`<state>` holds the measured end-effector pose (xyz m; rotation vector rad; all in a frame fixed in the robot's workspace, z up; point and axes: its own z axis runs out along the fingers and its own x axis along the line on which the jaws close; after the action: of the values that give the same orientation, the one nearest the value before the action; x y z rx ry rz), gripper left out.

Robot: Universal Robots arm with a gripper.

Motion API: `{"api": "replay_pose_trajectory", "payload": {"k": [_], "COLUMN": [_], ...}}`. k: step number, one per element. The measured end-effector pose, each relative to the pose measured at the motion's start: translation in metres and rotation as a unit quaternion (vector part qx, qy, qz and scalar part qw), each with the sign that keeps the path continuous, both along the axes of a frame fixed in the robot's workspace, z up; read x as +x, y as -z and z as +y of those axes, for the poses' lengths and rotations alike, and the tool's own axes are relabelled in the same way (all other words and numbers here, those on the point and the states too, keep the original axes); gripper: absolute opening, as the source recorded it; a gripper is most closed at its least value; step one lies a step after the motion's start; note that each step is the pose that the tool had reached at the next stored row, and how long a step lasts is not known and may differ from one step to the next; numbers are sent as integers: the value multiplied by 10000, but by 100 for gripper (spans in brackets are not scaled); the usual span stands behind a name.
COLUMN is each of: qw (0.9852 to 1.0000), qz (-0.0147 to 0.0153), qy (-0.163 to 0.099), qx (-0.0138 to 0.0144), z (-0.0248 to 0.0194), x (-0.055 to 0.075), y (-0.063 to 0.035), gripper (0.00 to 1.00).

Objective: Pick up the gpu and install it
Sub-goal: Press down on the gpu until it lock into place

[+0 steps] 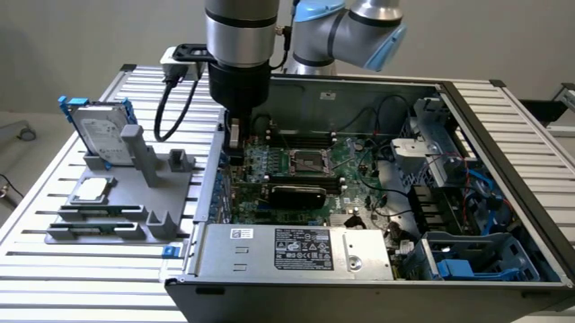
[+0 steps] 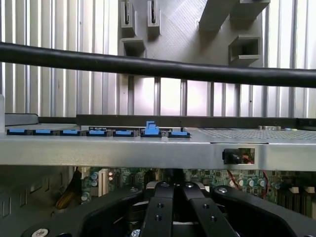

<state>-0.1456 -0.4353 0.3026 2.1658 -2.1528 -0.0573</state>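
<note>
GPU [image 1: 297,196] seated low in the case, black shroud up.
Your end effector [image 1: 235,134] is closed above the motherboard's edge; treat the card as light, stiff, fragile, and grip its edges.

You can see printed labels on the power supply [image 1: 297,252] (black and white), but none is readable.

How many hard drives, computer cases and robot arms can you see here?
Hard drive: 1
Computer case: 1
Robot arm: 1
Total: 3
</note>
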Motion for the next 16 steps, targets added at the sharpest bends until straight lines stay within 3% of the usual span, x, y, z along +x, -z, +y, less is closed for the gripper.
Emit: {"api": "replay_pose_trajectory", "payload": {"k": [7, 16], "qw": [10000, 10000], "qz": [0, 0], "qy": [-1, 0], "qx": [-11, -57], "z": [-33, -85], "x": [25, 24], "y": [1, 22], "gripper": [11, 11]}}
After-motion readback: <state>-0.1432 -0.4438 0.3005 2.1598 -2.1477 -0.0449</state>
